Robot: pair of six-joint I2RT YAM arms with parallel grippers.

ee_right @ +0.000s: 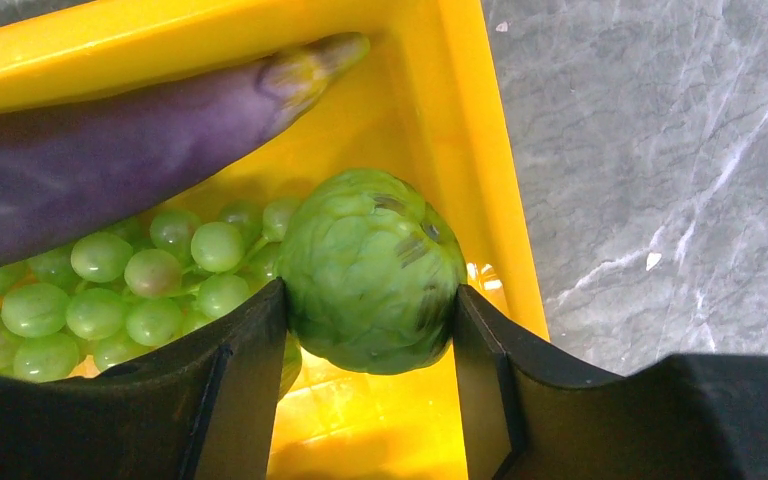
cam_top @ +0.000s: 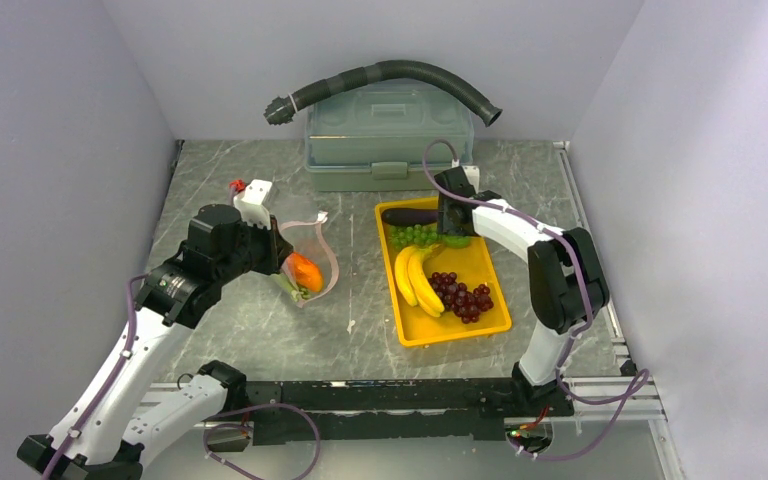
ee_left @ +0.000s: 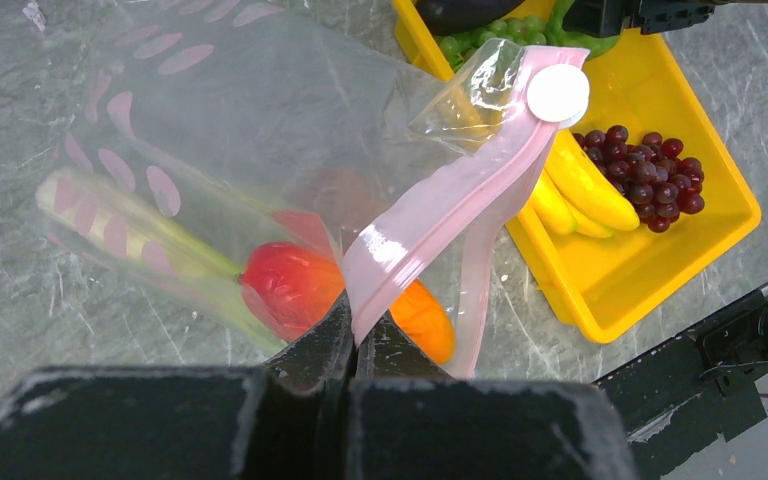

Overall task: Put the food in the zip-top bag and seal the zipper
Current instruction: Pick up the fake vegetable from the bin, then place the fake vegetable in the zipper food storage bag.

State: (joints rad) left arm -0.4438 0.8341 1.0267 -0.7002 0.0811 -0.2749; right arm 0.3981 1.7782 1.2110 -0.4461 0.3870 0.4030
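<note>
Inside the zip-top bag [ee_left: 260, 120]: a white-green leek [ee_left: 140, 235], a red piece [ee_left: 285, 285] and an orange piece [ee_left: 425, 320]. Lies on the marbled table [cam_top: 260, 340], just left of the yellow tray [cam_top: 500, 315], mouth raised. Pink zipper [ee_left: 440, 215] pinched between the pressed-together fingers of the left gripper [ee_left: 352, 335].

In the tray: purple eggplant [ee_right: 110, 140] along the far wall, green grapes [ee_right: 140, 280] touching it, then bananas [cam_top: 415, 280] and dark grapes [cam_top: 465, 295] nearer. At the far right corner, a green round piece [ee_right: 370, 260] clasped on both flanks by the right gripper [ee_right: 368, 300], resting on the tray floor. Behind the tray, a grey-green lidded box [cam_top: 390, 140].
</note>
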